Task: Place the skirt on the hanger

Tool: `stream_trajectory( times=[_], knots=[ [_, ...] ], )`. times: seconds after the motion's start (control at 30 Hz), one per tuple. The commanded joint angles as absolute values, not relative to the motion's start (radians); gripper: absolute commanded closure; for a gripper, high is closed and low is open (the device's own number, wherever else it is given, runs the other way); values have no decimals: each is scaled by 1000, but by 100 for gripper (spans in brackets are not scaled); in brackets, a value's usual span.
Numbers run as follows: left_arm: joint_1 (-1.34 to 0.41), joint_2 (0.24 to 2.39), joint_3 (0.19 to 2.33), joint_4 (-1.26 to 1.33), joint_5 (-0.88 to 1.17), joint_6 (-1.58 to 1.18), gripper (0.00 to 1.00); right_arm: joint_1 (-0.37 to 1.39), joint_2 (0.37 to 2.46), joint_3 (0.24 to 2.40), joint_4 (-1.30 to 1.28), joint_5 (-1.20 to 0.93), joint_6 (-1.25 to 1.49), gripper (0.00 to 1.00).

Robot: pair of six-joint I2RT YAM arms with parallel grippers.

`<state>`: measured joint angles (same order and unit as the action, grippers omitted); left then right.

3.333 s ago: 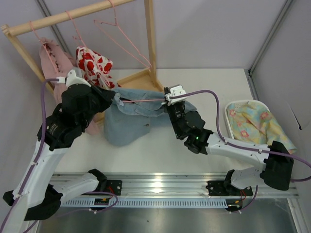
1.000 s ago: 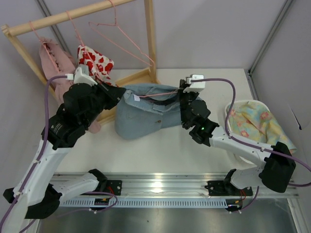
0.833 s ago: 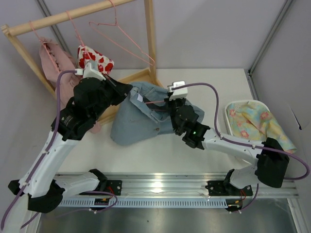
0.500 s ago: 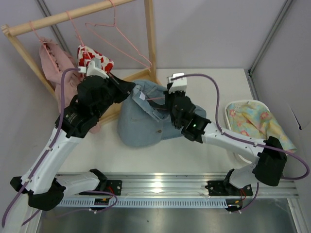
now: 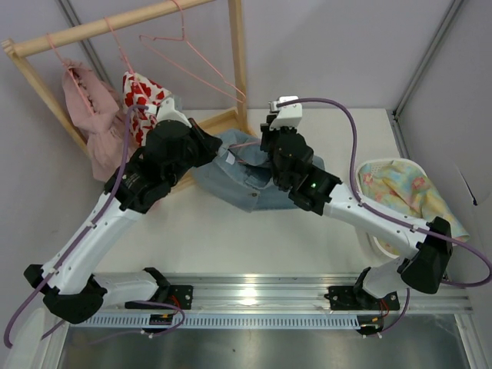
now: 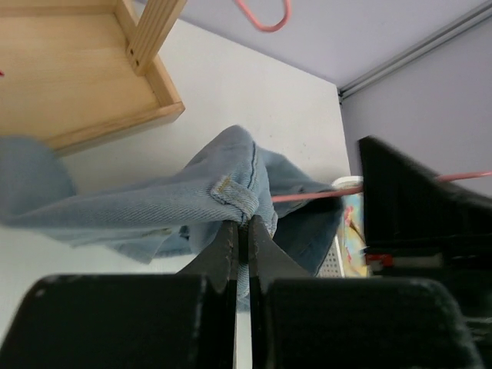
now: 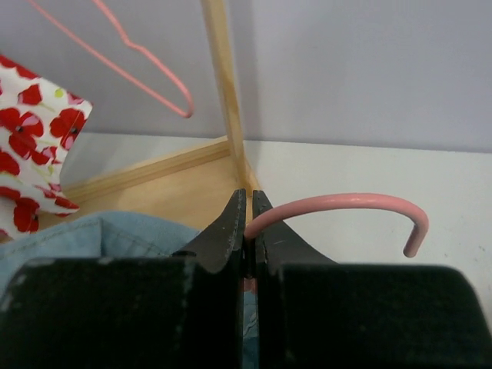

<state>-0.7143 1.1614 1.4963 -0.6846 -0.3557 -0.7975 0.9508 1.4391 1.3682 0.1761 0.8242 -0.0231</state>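
Note:
The light blue denim skirt (image 5: 247, 183) hangs bunched between my two grippers, its lower part on the table in front of the rack base. My left gripper (image 5: 218, 151) is shut on a fold of its waistband, seen close in the left wrist view (image 6: 243, 224), where the skirt (image 6: 154, 206) drapes leftward. My right gripper (image 5: 263, 151) is shut on the pink wire hanger (image 5: 244, 144) at the neck of its hook (image 7: 346, 201), fingertips pinched together (image 7: 247, 223). The hanger's wire (image 6: 307, 196) runs into the skirt's waist opening. Denim (image 7: 100, 234) lies just below the right fingers.
The wooden clothes rack (image 5: 100, 27) stands at the back left, its base (image 5: 223, 123) just behind the skirt. On it hang a bare pink hanger (image 5: 192, 65), a white garment with red flowers (image 5: 150, 96) and a pink dress (image 5: 88, 115). A white basket with floral cloth (image 5: 407, 192) sits right.
The right gripper has moved back toward the rack and the left one to the right, closer together, carrying skirt and hanger. The skirt has bunched up and shifted right and back; the left arm has moved further right.

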Motion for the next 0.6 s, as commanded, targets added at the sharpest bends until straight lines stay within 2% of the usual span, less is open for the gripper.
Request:
stream_trajectory(
  times=[0.0, 0.17, 0.3, 0.4, 0.43, 0.5, 0.57],
  knots=[
    [-730, 1173, 1609, -612, -342, -752, 98, 1011, 1469, 1413, 245, 759, -103, 100],
    [-738, 1200, 1652, -617, -342, -753, 97, 1023, 1483, 1419, 271, 747, -132, 100],
    [-738, 1197, 1600, -659, -374, -736, 92, 1025, 1463, 1477, 224, 724, -132, 100],
    [-738, 1183, 1617, -731, -387, -654, 75, 1011, 1474, 1598, 92, 707, -124, 100],
    [-738, 1177, 1630, -751, -382, -623, 63, 1006, 1486, 1626, 27, 704, -121, 100],
    [-738, 1180, 1713, -811, -391, -539, 48, 988, 1496, 1675, -39, 684, -114, 100],
    [-738, 1187, 1791, -897, -385, -449, 27, 976, 1494, 1719, -97, 658, -103, 100]
  ],
)
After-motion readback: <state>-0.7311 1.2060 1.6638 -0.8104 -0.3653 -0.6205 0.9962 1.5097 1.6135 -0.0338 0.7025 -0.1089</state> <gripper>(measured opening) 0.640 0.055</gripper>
